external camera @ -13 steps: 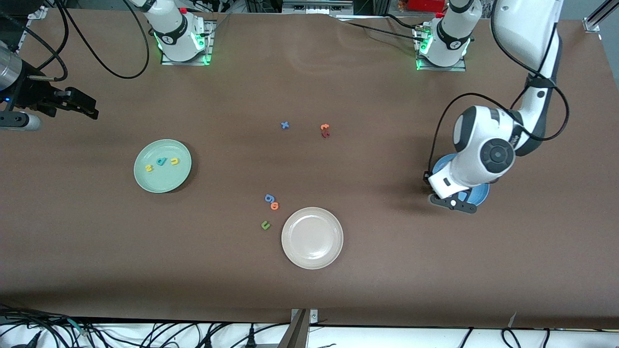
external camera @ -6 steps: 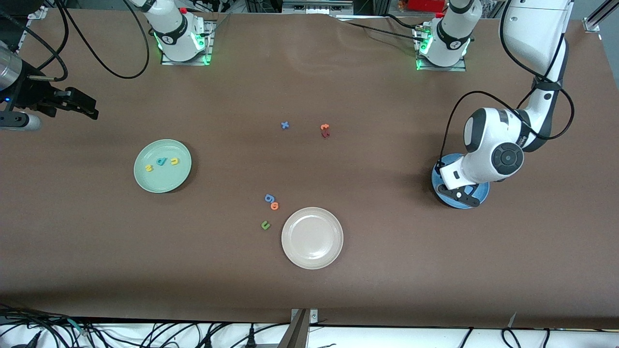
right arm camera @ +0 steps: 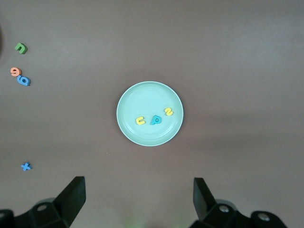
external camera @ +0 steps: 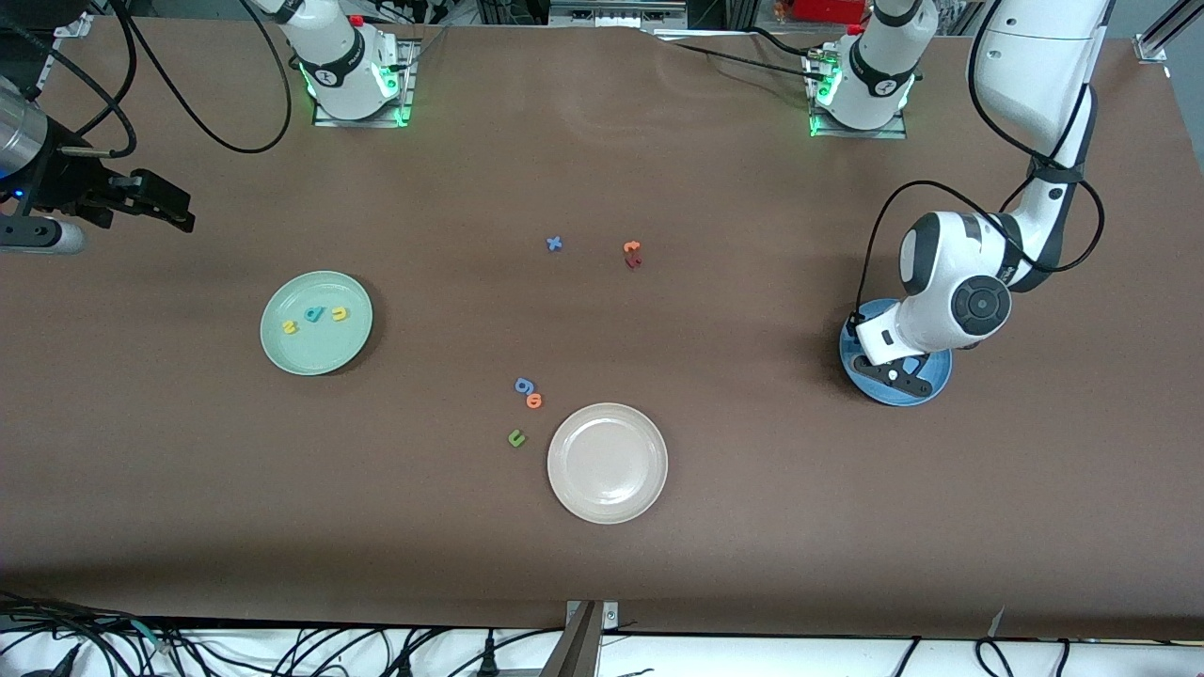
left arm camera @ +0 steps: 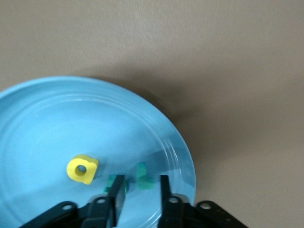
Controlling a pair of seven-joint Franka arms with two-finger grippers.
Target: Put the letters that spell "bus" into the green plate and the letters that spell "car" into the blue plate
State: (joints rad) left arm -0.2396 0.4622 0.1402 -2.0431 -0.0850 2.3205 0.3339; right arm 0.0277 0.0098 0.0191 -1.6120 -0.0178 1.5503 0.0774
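Note:
The blue plate (external camera: 928,391) sits toward the left arm's end of the table. My left gripper (external camera: 892,372) hovers low over it, open by a small gap and holding nothing. In the left wrist view the left gripper (left arm camera: 141,181) frames a teal letter (left arm camera: 144,178) lying on the blue plate (left arm camera: 42,118). A second teal letter (left arm camera: 112,182) is half hidden by one finger, and the yellow a (left arm camera: 82,169) lies beside it. The green plate (external camera: 287,355) holds the yellow s (external camera: 290,327), teal b (external camera: 313,313) and yellow u (external camera: 340,314). My right gripper (external camera: 174,209) waits open, high over the right arm's end of the table.
A beige-white plate (external camera: 607,463) sits nearest the front camera. Beside it lie a green u (external camera: 515,437), an orange letter (external camera: 534,401) and a blue g (external camera: 524,385). Mid-table are a blue x (external camera: 554,244) and an orange and dark red pair (external camera: 632,254).
The left hand has shifted from the blue plate's edge nearest the front camera to over the plate itself. The right arm has not moved.

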